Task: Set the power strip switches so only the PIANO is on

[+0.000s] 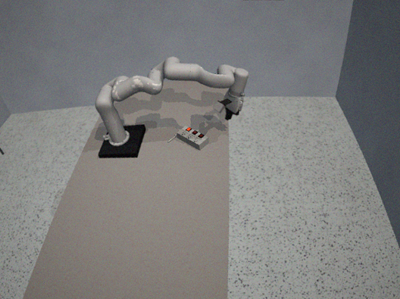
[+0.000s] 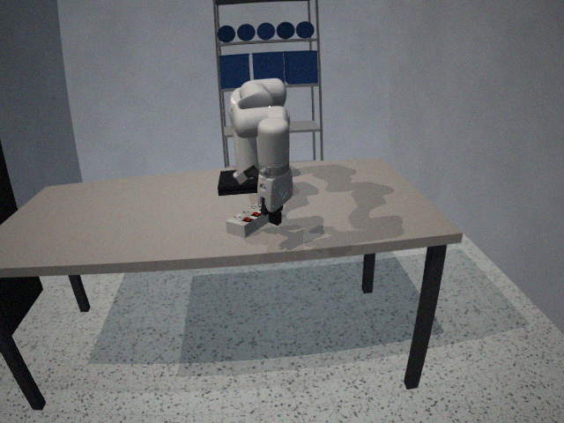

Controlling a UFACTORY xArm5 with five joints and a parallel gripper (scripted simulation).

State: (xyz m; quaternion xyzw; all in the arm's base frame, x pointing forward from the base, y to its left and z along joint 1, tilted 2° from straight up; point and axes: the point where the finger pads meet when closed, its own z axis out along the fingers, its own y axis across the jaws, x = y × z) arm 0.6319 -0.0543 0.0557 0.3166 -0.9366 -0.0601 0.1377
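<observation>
A grey power strip [image 1: 192, 136] lies flat on the table with its red switches facing up. The switch nearest the cord end glows brighter than the other two. It also shows in the exterior view [image 2: 246, 221]. The switch labels are too small to read. My gripper [image 1: 229, 114] is shut and empty. It hangs above the table beside the strip, near the table's side edge, apart from the strip. In the exterior view my gripper [image 2: 274, 218] points down just to the right of the strip.
The arm's black base [image 1: 122, 142] stands on the table behind the strip. A short cord stub [image 1: 171, 139] sticks out of the strip toward the base. A metal shelf [image 2: 269, 82] stands behind the table. The table edge [image 1: 228, 151] runs close to my gripper.
</observation>
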